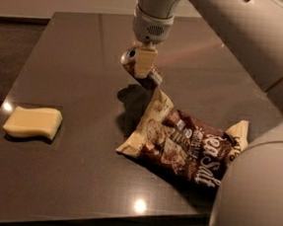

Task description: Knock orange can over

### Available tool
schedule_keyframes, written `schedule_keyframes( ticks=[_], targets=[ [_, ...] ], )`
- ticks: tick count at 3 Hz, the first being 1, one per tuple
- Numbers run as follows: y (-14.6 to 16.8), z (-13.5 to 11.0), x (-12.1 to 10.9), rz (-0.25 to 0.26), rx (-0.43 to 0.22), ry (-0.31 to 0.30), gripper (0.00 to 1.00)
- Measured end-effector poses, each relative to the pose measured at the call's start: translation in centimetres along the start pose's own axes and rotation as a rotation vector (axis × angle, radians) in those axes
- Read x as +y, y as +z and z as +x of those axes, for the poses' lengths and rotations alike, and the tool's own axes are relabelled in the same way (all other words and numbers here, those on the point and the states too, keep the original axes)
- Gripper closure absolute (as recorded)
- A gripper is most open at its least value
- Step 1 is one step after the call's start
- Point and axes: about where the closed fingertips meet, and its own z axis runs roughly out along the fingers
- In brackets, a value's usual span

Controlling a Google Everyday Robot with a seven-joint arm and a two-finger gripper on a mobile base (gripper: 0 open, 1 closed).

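Observation:
The orange can is tilted well over above the dark table, with its silver top facing left and its lower end near the chip bag's upper corner. My gripper comes down from above at the table's middle back and is right against the can, covering its middle. The can is lifted off the table.
A brown sea-salt chip bag lies just right and in front of the can. A yellow sponge lies at the front left. My arm's pale body fills the right side. The table's front edge is close.

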Motion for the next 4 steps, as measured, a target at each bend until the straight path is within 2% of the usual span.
schedule_keyframes(
  ticks=[2, 3, 4],
  targets=[
    [1.2, -0.4, 0.6, -0.024, 0.098, -0.096, 0.13],
    [2.3, -0.7, 1.1, -0.055, 0.12, -0.138, 0.0],
    [2.3, -0.7, 1.1, -0.055, 0.12, -0.138, 0.0]
  ],
)
